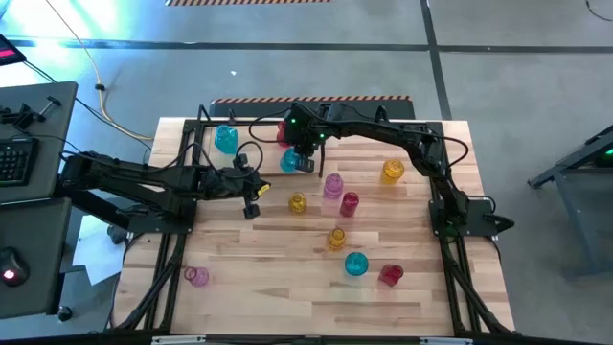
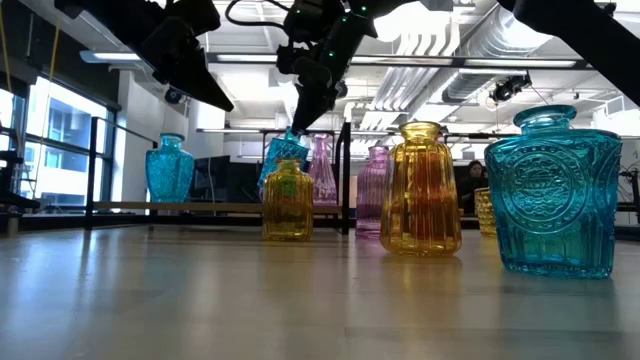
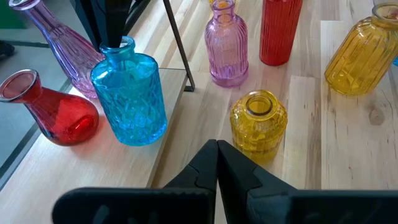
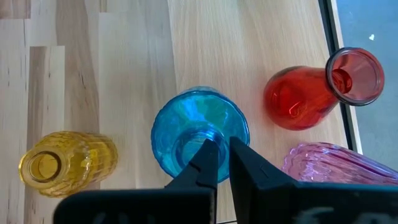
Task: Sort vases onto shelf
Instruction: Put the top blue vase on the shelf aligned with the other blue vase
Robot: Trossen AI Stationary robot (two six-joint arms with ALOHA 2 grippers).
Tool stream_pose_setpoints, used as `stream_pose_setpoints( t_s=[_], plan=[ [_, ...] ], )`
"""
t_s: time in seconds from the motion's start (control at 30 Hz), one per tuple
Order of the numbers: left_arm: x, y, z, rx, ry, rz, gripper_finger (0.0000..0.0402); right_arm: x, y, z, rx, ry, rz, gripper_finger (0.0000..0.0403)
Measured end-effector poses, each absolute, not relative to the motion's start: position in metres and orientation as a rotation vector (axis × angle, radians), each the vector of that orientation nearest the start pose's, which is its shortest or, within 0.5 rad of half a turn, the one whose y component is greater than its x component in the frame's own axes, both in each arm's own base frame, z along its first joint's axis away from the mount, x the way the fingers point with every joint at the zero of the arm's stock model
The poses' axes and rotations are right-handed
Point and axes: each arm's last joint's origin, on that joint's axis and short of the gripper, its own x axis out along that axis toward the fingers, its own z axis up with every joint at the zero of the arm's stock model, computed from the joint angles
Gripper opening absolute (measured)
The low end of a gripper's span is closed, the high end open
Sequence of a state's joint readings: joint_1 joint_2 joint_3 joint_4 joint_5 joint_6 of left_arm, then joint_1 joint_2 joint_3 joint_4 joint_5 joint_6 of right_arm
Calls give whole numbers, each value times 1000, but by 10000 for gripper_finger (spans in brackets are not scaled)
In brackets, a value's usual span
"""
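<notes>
The shelf (image 1: 204, 129) stands on the table's far left part, with a cyan vase (image 1: 225, 139) at its left end. At its right end are a red vase (image 3: 53, 115), a tall pink vase (image 3: 59, 40) and a second cyan vase (image 3: 129, 99), which my right gripper (image 4: 222, 149) is shut on. In the left wrist view this vase's base is at the near edge of the shelf's plank (image 3: 37, 168). Whether it rests there I cannot tell. My left gripper (image 3: 217, 149) hangs shut and empty over the table, just left of a small yellow vase (image 3: 258, 124). My right gripper holds the cyan vase by the rim of its mouth (image 4: 214, 134). One finger is inside the mouth and one outside. The fingers slant down from above on the table's right side. The vase hangs roughly upright under them, slightly tilted in the low view.
Loose vases stand on the table right of the shelf: pink (image 1: 332, 184), red (image 1: 350, 203), yellow (image 1: 393, 171), yellow (image 1: 336, 237), yellow, cyan (image 1: 355, 264), red (image 1: 390, 275). A pink one (image 1: 196, 276) is near the front left. The shelf's middle is free.
</notes>
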State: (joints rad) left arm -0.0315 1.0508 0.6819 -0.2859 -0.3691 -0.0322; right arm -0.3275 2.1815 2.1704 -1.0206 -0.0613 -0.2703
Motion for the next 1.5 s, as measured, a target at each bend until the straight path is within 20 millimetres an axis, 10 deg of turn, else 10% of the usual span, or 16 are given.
stream_pose_setpoints(
  t_s=[1.0,1.27,1.5],
  plan=[
    [215,4,243,119,638,329,0,440,-157,298,-81,1041,-187,87],
    [225,14,262,238,446,343,1,436,-131,360,-294,925,-301,87],
    [232,61,275,217,385,343,1,380,-114,430,-259,799,-374,87]
  ],
)
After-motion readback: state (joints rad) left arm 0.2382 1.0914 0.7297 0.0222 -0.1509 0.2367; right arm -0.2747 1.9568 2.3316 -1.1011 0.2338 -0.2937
